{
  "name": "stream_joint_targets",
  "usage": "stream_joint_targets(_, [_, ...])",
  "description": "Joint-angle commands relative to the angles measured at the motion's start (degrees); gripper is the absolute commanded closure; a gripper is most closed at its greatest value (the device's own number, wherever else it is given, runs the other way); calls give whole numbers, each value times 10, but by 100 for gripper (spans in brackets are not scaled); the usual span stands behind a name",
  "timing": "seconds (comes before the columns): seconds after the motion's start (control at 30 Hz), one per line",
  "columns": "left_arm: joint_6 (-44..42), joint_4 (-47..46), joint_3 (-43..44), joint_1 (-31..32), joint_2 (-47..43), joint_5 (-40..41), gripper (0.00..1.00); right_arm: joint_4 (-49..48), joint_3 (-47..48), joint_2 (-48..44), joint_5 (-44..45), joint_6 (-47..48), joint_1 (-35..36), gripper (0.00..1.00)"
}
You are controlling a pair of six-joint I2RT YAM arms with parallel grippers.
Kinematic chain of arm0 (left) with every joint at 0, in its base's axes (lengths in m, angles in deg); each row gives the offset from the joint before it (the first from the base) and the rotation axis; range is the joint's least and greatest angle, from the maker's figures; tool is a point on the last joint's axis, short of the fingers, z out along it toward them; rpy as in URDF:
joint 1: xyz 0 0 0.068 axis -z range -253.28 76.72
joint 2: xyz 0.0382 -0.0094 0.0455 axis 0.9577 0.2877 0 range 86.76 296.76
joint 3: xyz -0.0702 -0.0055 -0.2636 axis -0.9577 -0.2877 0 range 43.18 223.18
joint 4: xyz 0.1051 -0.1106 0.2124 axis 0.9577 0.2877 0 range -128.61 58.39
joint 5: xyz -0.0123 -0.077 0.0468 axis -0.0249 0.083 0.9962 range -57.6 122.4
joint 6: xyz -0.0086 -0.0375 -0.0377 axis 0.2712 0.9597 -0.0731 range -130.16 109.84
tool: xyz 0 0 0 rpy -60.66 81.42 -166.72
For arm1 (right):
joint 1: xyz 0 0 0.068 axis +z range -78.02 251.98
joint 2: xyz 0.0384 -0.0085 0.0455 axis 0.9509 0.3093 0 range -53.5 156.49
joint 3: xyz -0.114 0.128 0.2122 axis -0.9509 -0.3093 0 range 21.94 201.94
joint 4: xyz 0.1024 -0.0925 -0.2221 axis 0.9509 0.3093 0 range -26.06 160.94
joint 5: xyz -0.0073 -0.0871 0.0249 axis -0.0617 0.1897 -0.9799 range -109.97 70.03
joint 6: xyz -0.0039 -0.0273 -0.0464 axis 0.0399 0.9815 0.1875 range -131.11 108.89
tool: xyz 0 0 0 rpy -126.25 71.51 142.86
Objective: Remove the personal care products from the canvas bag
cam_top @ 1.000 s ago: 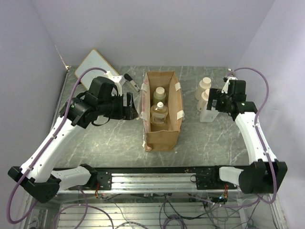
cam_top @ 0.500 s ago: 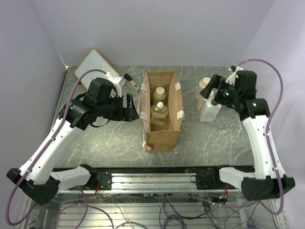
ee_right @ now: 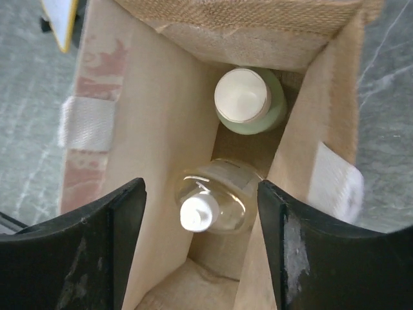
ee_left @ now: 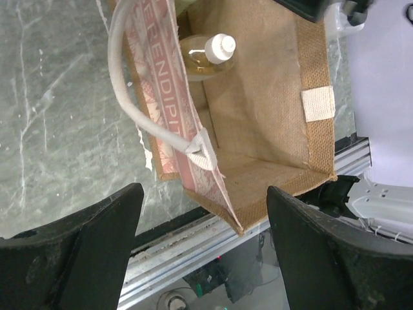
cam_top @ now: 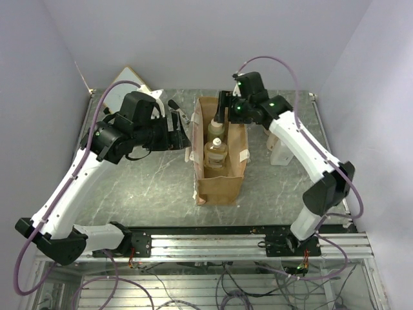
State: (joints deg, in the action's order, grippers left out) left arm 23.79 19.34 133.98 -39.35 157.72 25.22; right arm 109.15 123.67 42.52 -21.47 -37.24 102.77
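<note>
The tan canvas bag [cam_top: 221,177] stands open at mid table, with cream straps [ee_left: 132,110]. Inside stand two personal care products: a pale green bottle with a beige cap [cam_top: 216,124] [ee_right: 248,100] and a translucent amber bottle with a cream cap [cam_top: 215,155] [ee_right: 216,203] [ee_left: 210,51]. My right gripper [cam_top: 222,115] [ee_right: 201,194] hovers open over the bag's far end, above the pale green bottle. My left gripper [cam_top: 182,134] [ee_left: 205,197] is open and empty, with the bag's left wall and near corner in line between its jaws. A white bottle [cam_top: 282,152] stands on the table right of the bag.
A wood-framed whiteboard [cam_top: 128,81] lies at the back left. A small black-and-silver tool [cam_top: 179,111] lies between it and the bag. The right arm [cam_top: 303,145] partly hides the bottles standing on the right. The metal rail [cam_top: 206,242] runs along the near edge.
My right arm has swung from the bottles at the right to above the bag's far end, gripper open. My left gripper has shifted slightly toward the back, staying by the bag's left wall.
</note>
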Motion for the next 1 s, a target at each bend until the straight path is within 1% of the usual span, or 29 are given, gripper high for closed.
stream_joint_targets(0.0, [36,35,0,-4,-22,33,12,-30,28,55,22,7,13,34])
stream_joint_targets(0.07, [47,34,-1,-4,-26,31,12,-25,48,90,26,11,18,39])
stream_joint_targets(0.17, [50,49,9,-4,-27,45,12,-14,61,122,62,11,24,40])
stream_joint_targets(0.23, [52,60,19,-4,-30,62,12,11,77,146,98,5,25,35])
stream_joint_targets(0.27, [54,62,21,-4,-32,67,12,18,85,158,105,8,25,27])
stream_joint_targets(0.3, [57,63,20,-4,-35,70,12,19,87,166,104,12,25,23])
stream_joint_targets(0.37, [61,64,19,-4,-38,75,12,7,80,176,93,19,26,19])
stream_joint_targets(0.47, [58,73,32,-4,-35,90,12,-10,62,187,103,12,25,12])
stream_joint_targets(0.6, [51,81,50,-4,-24,98,12,3,68,226,145,-6,25,3])
stream_joint_targets(0.87, [32,83,66,-4,-7,106,12,-16,64,277,167,-9,26,2])
stream_joint_targets(0.93, [30,83,68,-4,-4,106,12,-21,70,289,170,-1,26,5])
stream_joint_targets(0.97, [28,86,74,-4,-2,106,12,-20,76,295,169,2,26,8])
